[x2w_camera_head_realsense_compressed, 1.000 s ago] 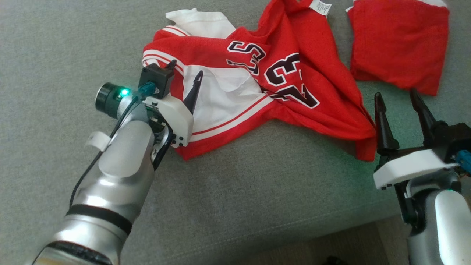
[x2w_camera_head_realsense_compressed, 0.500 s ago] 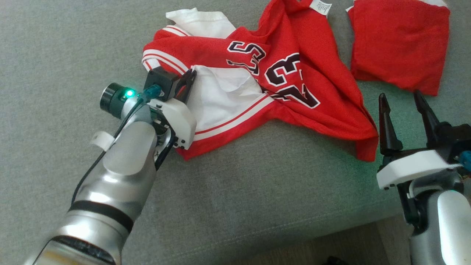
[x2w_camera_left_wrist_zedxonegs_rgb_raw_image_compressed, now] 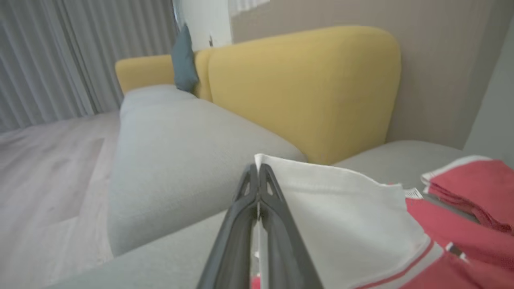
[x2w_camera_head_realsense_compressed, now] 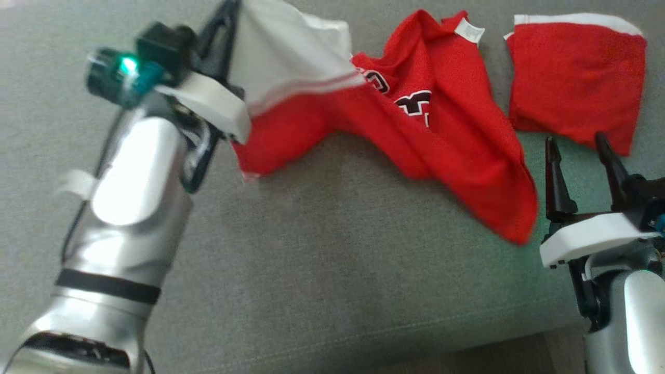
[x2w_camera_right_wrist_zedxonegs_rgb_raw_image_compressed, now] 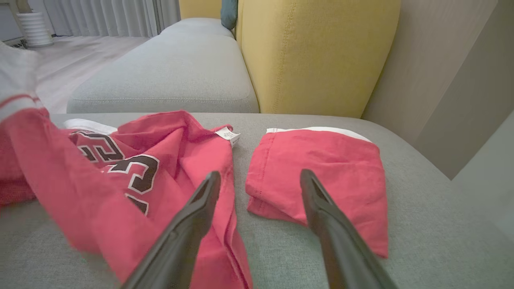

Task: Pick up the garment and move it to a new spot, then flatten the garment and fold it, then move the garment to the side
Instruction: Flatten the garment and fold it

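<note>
Red jersey with a white panel and dark number print lies crumpled on the grey sofa seat, head view. Its white end is up off the seat, pinched in the left claw at the upper left; the rest trails down right onto the cushion, blurred. Left claw fingers are pressed together on the cloth. A small white label sits at the jersey's top edge. A folded red cloth with a white hem lies just beside it, upper right, apart from it. The right claw is at lower right, fingers spread wide, holding nothing, tips near the folded cloth's lower edge.

Left wrist view: left claw fingers are closed tight, with the white edge of the jersey clamped between them; the red part with a stripe hangs to the right. The folded red cloth is at far right. Behind are the yellow backrest, a grey seat cushion, a teal pillow and grey curtains.

Right wrist view: right claw is spread, empty, hovering over the seat. One finger is over the jersey, the other over the folded red cloth. The jersey's left part rises out of frame, blurred. The label shows and the yellow backrest is behind.
</note>
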